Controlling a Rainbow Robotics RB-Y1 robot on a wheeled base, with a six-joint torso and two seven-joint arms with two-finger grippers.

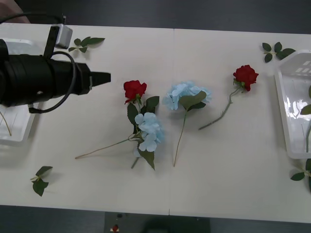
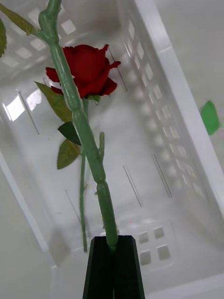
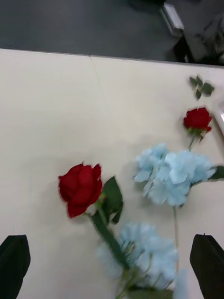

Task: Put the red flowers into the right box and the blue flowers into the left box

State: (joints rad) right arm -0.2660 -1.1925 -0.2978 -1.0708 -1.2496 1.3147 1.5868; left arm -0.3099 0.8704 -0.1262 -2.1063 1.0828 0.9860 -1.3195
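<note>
Two red roses (image 1: 135, 90) and two blue hydrangeas (image 1: 187, 95) lie mid-tabletop (image 1: 218, 160). The left end effector (image 3: 112, 261) hangs spread wide, empty, above them. The right end effector (image 2: 113, 247) clamps a third rose's stem (image 2: 74, 107) over the right box (image 2: 177, 107), which holds a fourth (image 2: 88, 70).

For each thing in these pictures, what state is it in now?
Right gripper: jaws shut on a red rose stem, over the right box.
Right box: holds one red rose.
Left gripper: jaws open, holding nothing, above the table.
Left red rose: lying on the table, crossing a blue flower.
Middle blue flower: lying free.
Far red rose: lying free.
Left box: a stem inside.
</note>
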